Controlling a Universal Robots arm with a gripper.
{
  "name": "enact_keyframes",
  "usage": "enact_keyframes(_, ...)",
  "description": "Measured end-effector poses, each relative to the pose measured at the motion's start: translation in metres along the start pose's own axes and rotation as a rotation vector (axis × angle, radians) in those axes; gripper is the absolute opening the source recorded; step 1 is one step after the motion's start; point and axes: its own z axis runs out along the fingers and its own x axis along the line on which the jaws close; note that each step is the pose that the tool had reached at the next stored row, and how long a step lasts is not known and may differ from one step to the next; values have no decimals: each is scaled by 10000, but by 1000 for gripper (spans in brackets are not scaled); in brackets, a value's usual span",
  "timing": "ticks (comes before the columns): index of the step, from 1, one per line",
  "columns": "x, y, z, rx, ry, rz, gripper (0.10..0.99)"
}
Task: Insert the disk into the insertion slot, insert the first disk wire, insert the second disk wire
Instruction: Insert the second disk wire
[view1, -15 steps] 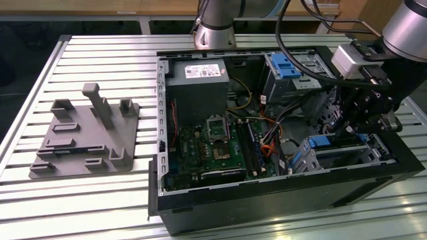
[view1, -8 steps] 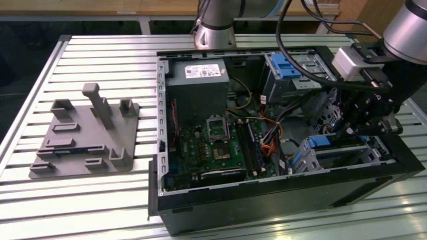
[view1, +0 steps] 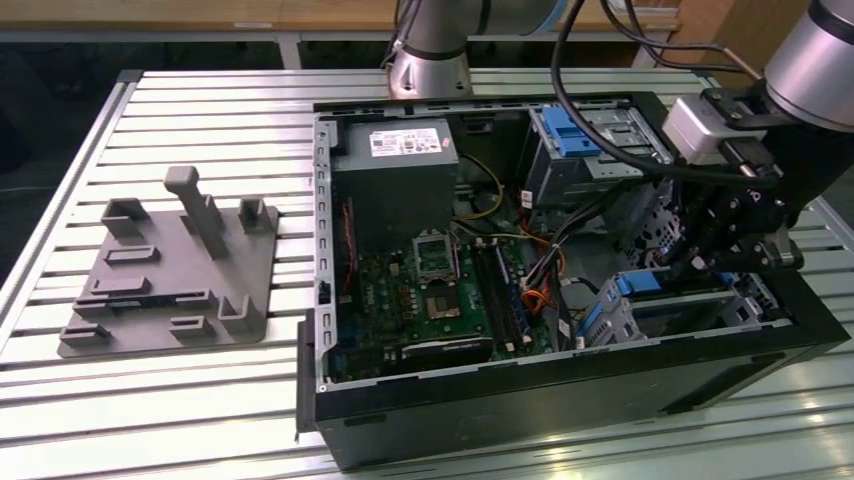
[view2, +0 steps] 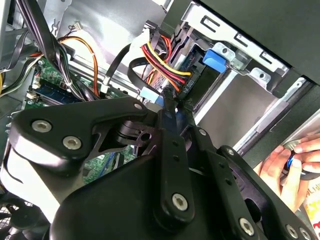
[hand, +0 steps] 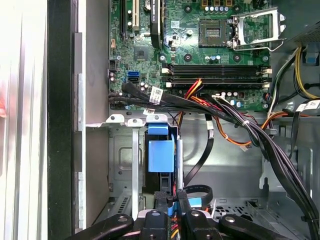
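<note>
Hanging over the open computer case (view1: 534, 410) at the exterior view's right, my gripper (view1: 701, 268) points down into the case's lower right corner, just above the insertion slot (view1: 681, 305). The disk (view1: 643, 283) sits inside that grey cage, and its bright blue carrier shows just beside my fingertips, toward the exterior view's left.

In the first wrist view I look down along my gripper (hand: 171, 202) at the disk (hand: 161, 152). The blue carrier stands upright between the sheet-metal walls of the insertion slot (hand: 122, 160), seated in the bay. My fingers are drawn close together, and slivers of coloured wire show in the narrow space between them.

In the second wrist view the disk wire (view2: 161, 64), a bundle of red, yellow and black strands, curves down to my gripper (view2: 170, 105). The tips are pinched on its black plug, close against the end of the cage. How far the plug is pushed home I cannot tell. Past the case's black wall in that view, a person's hand (view2: 292, 160) grips something small and dark.

A black cable bundle (hand: 240, 120) crosses between the green motherboard (hand: 200, 50) and the cage.

In the exterior view the motherboard (view1: 427, 300) fills the middle of the case, with the power supply (view1: 394, 180) above it in the frame. A second cage with a wide blue latch (view1: 571, 130) stands in the case's upper right corner, well apart from my fingers. On the slatted table (view1: 200, 110), at the exterior view's left, lies a grey fixture plate (view1: 167, 270), apart from the case.
</note>
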Motion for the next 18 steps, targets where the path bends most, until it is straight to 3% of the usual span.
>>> enact_keyframes(18,0,0,19,0,-1,0,200)
